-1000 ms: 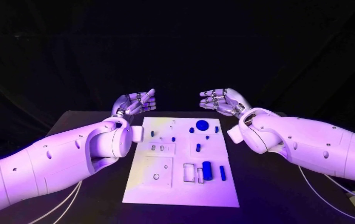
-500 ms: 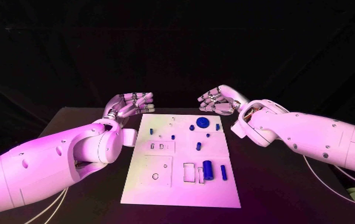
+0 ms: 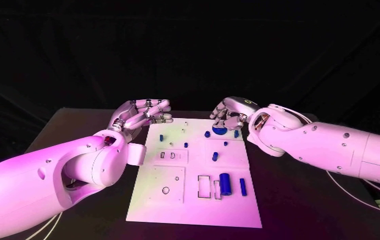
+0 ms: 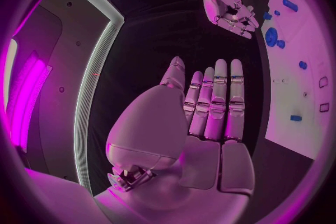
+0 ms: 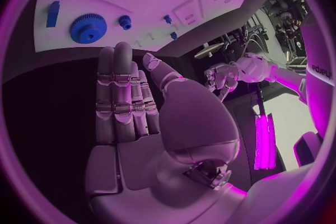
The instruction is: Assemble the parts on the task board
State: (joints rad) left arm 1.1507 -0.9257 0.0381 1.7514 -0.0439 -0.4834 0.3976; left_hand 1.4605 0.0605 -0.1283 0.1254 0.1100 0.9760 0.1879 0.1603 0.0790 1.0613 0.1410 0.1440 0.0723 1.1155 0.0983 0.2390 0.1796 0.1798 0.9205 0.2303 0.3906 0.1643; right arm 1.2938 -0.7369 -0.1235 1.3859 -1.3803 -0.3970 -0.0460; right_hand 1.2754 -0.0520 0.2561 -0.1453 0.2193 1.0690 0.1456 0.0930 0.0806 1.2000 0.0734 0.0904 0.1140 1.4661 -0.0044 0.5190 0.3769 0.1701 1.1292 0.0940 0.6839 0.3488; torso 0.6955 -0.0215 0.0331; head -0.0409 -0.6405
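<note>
Two hands hover over the far end of the counter (image 3: pixel 95 120), each empty with fingers extended. The left hand (image 3: pixel 143 113) sits just beyond the far left corner of the task board (image 3: pixel 158 207), palm turned inward; the left wrist view shows its fingers (image 4: pixel 210 101) straight, side by side and grasping nothing. The right hand (image 3: pixel 229 115) sits over the board's far right edge, just above the gear; the right wrist view shows its fingers (image 5: pixel 122 95) likewise straight and released.

The task board lies flat at the counter's centre. A round blue gear (image 5: pixel 85 28) rests near its far right corner, with a small blue part (image 3: pixel 207 134) just to its left. Other small blue parts are spread across the far half: one near the left edge (image 3: pixel 161 138), one at mid-board (image 3: pixel 214 156). A larger blue cylinder (image 3: pixel 224 183) lies in the near right area, with a slim blue peg (image 3: pixel 240 185) just to its right.
</note>
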